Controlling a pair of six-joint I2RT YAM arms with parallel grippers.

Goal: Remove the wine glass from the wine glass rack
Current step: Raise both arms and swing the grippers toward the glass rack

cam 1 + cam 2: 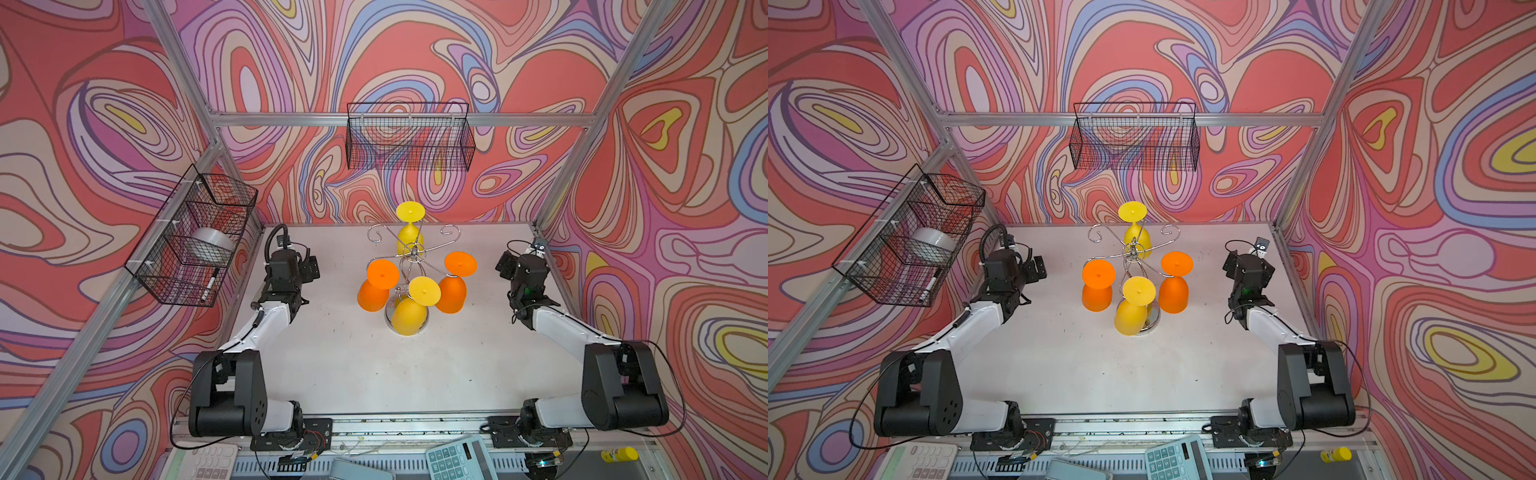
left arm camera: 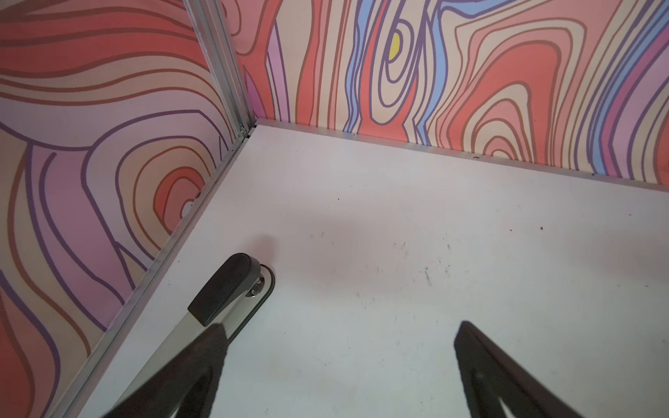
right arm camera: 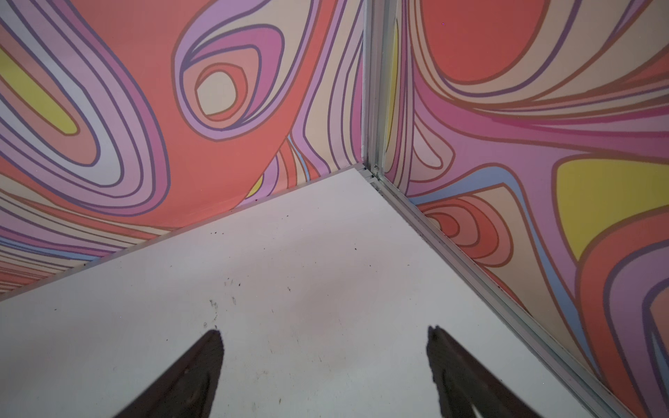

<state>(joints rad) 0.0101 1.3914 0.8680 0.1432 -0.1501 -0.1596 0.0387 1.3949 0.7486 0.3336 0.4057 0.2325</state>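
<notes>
Bench: We see a white bench (image 1: 332, 365) that carries the rack and both arms.
Wine glass rack: Our shiny wine glass rack (image 1: 409, 254) stands midway between the left and right edges, a bit nearer the back edge.
Wine glasses: Four hang upside down on its hooks. The back yellow glass (image 1: 410, 239) faces the back edge, the left orange glass (image 1: 372, 296) the left edge, the right orange glass (image 1: 451, 296) the right edge, and the front yellow glass (image 1: 408, 318) the front edge.
Left end effector: The left end effector (image 2: 340, 325) sits near the back left corner, fingers spread wide, holding nothing.
Right end effector: The right end effector (image 3: 324, 329) sits near the back right corner, fingers spread, empty too.
Done: Nothing yet, we think. Every glass is on its hook, and both arms are well apart from the rack.
Left: Everything. We must reach in, take hold of one glass, slide it off its hook and bring it away.
</notes>
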